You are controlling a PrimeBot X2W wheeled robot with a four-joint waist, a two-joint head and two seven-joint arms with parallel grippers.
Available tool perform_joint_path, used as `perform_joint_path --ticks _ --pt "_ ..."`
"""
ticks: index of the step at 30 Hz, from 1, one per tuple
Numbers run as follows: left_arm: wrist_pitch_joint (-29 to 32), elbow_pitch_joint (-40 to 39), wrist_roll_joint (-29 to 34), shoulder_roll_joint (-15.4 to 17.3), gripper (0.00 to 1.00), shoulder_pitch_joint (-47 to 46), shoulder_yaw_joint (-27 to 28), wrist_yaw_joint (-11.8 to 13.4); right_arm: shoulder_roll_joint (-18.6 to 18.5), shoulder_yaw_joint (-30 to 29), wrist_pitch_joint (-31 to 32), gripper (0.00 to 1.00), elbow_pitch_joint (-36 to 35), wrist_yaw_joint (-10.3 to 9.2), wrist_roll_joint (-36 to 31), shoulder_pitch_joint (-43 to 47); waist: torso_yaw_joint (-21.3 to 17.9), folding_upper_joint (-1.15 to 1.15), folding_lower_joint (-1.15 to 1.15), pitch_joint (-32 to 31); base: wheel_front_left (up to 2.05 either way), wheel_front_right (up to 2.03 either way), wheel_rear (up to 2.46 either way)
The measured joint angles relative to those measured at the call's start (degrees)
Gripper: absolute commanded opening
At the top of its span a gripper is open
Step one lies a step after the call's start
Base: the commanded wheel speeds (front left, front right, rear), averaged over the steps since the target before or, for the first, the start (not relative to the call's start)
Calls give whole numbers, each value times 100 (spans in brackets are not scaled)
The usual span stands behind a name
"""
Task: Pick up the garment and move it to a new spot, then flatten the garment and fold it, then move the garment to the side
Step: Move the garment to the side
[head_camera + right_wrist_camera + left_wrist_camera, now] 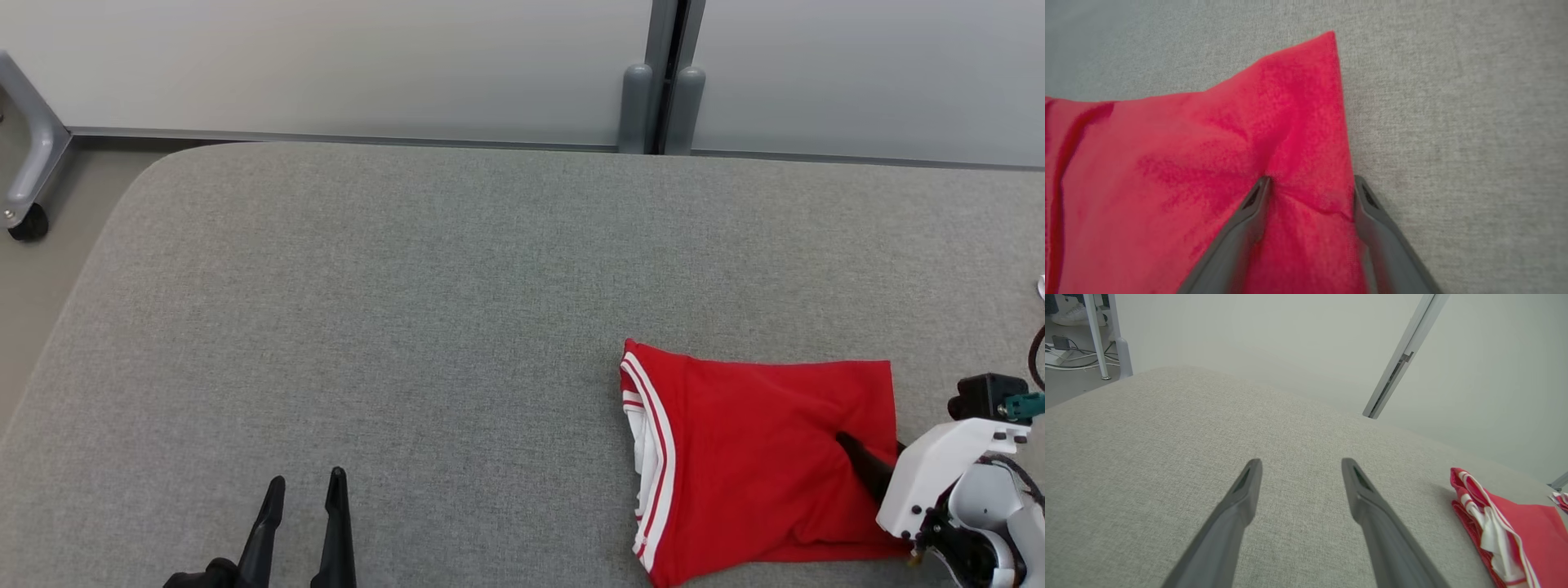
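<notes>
The garment (pixel 759 457) is red with white striped trim and lies folded into a rough rectangle on the grey table (pixel 408 327), at the front right. My right gripper (pixel 1312 181) is open, pressed down on the garment's right edge near a corner, with a ridge of red cloth bunched between its fingers. From the head camera one dark finger (pixel 861 463) lies on the cloth. My left gripper (pixel 308 479) hovers open over bare table at the front left, holding nothing. The left wrist camera has the garment (pixel 1515 531) well to the right of the left gripper (pixel 1301 462).
Pale wall panels with a grey post (pixel 661 98) run behind the table. A wheeled metal frame leg (pixel 28 163) stands on the floor beyond the table's rounded far left corner. A small scrap of red and white cloth (pixel 1560 498) peeks in at the far right.
</notes>
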Motion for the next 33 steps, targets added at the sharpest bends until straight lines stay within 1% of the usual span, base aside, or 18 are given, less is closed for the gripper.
perform_joint_path --ticks 1,2,6,7,8,9,13,14,18,23,28,33 --pt "0 -4 -23 -1 100 -14 1 21 -32 52 19 18 -3 0 104 -57 11 0 0 29 0 0 0" --pt "-1 -26 -31 -1 100 -31 5 33 -75 107 18 0 -23 0 207 -91 9 0 0 52 0 0 0" --pt "0 -98 -111 1 100 -69 22 80 -311 238 19 0 -359 1 639 -259 -151 0 0 78 0 0 0" --pt "0 -104 -114 0 100 -75 23 80 -450 244 57 0 -488 1 743 -343 -214 0 0 85 0 0 0" --pt "-1 -115 -112 0 100 -102 25 78 -753 189 167 0 -798 1 937 -598 -357 0 0 109 0 0 0" --pt "-1 -114 -107 -1 100 -135 18 70 -892 145 249 0 -923 1 1007 -741 -433 0 0 127 0 0 0" --pt "0 -116 5 0 100 -449 -62 -30 -1533 -180 549 0 -1292 1 1074 -1358 -687 0 0 311 0 0 0" --pt "-1 -115 35 -4 100 -544 -90 -58 -1637 -270 622 0 -1306 0 1043 -1532 -727 0 0 391 0 0 0" --pt "-1 -40 126 0 100 -881 -209 -151 -1909 -545 886 0 -1068 -3 744 -2091 -867 0 0 735 0 0 0" --pt "-1 21 127 -2 100 -1170 -403 -174 -2164 -947 1025 0 -615 -3 387 -2590 -928 0 0 1113 0 0 0" --pt "0 81 126 -2 100 -1240 -471 -165 -2275 -1156 1091 0 -299 -3 107 -2761 -856 0 0 1307 0 0 0" --pt "-1 116 180 -3 100 -1210 -466 -166 -2549 -1230 1125 0 -54 2 -201 -2813 -780 0 0 1345 0 0 0"
